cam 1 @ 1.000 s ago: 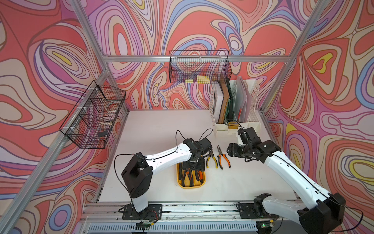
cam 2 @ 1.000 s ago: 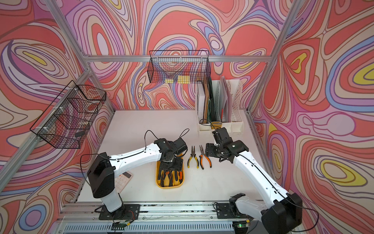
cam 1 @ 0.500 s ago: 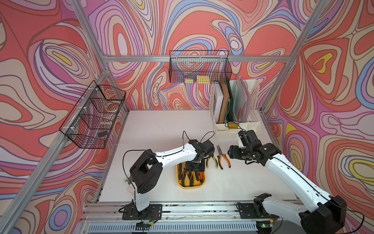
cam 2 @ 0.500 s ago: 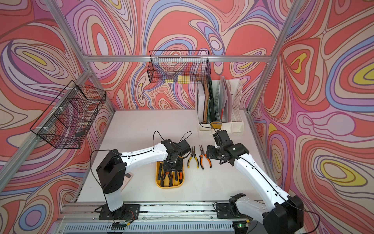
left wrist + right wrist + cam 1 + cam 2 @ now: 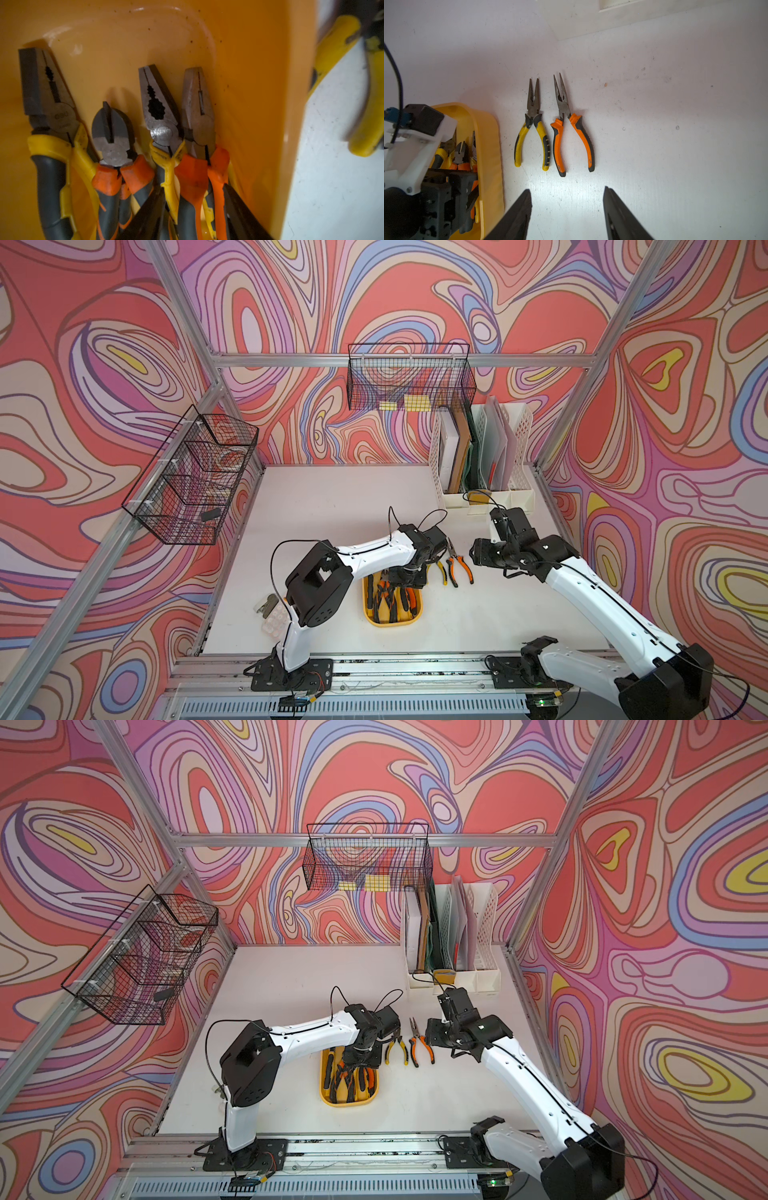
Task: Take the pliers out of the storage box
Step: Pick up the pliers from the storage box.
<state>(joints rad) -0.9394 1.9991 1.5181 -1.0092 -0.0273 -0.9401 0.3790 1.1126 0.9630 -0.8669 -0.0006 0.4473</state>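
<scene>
Pliers [image 5: 390, 599] lay bunched in the yellow storage box [image 5: 394, 622], which sat close to the desk's front edge, about midway along it, with the take-out job part done. The left gripper [image 5: 194, 187] was down inside the box at the end nearer the back edge. Its dark fingers [image 5: 148, 216] were set either side of the handles of a blunt-nosed orange-handled pair [image 5: 197, 108]. They were not yet pinching tight, only straddling the handles as they closed.

Just beside the box, toward the right edge, a yellow-handled needle-nose pair [image 5: 532, 124] and an orange-handled needle-nose pair [image 5: 571, 128] lay side by side on the bare desk [image 5: 675, 145], already out. Farther right, the right gripper [image 5: 566, 189] hovered above the desk, fingers spread wide with nothing between them.

The step in hand looked to be the pick of the next pair. That would call for a firm squeeze on one pair's handles only, a straight lift over the box rim, and a landing spot clear of the two freed pairs.

Only the left wrist view showed four plier heads lined up near the box's end wall; in both top views the wrist hid them. Only the right wrist view showed the gap between the right jaws, and only the top views showed both arms at once.
</scene>
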